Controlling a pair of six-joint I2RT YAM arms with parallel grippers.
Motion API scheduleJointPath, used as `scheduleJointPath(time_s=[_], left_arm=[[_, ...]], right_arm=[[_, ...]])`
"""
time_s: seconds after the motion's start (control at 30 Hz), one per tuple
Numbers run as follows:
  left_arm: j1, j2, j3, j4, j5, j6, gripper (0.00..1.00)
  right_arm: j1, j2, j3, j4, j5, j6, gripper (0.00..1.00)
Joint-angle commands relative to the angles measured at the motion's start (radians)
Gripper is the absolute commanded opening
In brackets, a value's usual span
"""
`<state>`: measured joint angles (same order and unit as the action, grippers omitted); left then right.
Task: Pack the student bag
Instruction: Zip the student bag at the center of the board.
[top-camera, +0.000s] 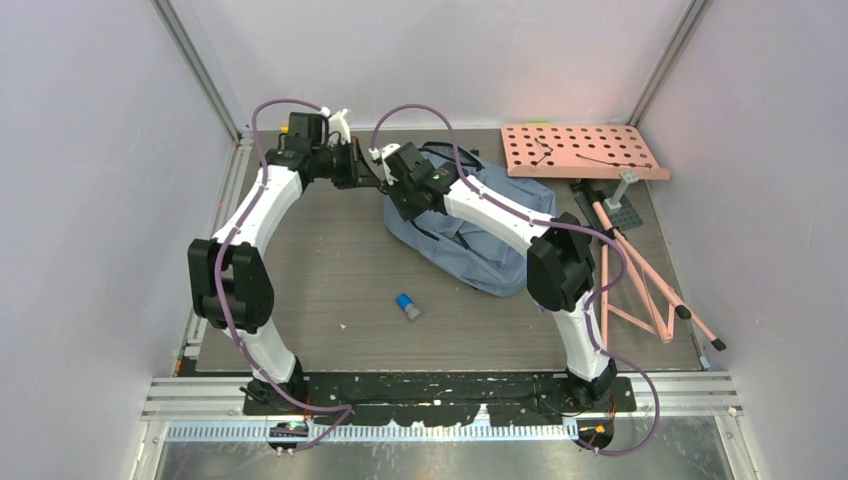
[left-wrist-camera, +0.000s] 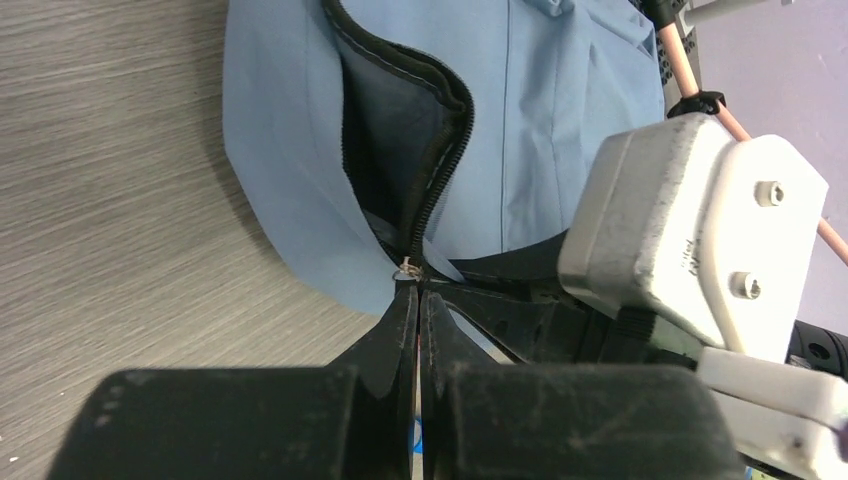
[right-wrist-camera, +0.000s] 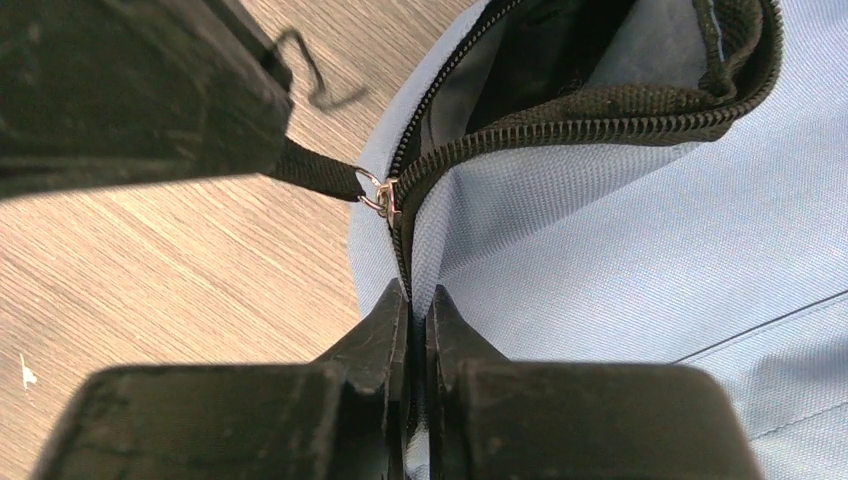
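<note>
The student bag, grey-blue fabric, lies at the back middle of the table with its main zipper partly undone and the dark inside showing. My left gripper is shut on the black zipper pull tab, which hangs from the metal slider at the bag's left end. My right gripper is shut on a fold of the bag's fabric just below the slider, along the closed stretch of zipper. In the top view both grippers meet at the bag's left end: the left gripper and the right gripper.
A small cylinder with a blue cap lies on the table in front of the bag. A pink pegboard stands at the back right. Below it lies a frame of pink rods.
</note>
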<state>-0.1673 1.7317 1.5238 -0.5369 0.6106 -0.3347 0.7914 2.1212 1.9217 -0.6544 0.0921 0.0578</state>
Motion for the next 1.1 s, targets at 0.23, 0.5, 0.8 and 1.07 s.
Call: scheduleJointPath(time_s=[0.23,0.5,0.8,1.07], left_arm=[[0.059,0.028,0.109,0.033,-0.015,-0.018,0.0],[0.078,0.134,0.242,0.075,-0.015,-0.042,0.0],[0.081,0.234,0.357,0.082,-0.062,-0.071,0.0],[0.092,0.224,0.349,0.122,-0.177,-0.169,0.0]], right_arm=[[0.015,-0.153,-0.012,-0.018,-0.155,-0.015,0.01],[0.034,-0.178,0.006,-0.093,-0.235,-0.089,0.01],[0.072,-0.173,0.039,-0.122,-0.296,-0.127,0.01],[0.12,-0.195,0.043,-0.138,-0.226,-0.177,0.01]])
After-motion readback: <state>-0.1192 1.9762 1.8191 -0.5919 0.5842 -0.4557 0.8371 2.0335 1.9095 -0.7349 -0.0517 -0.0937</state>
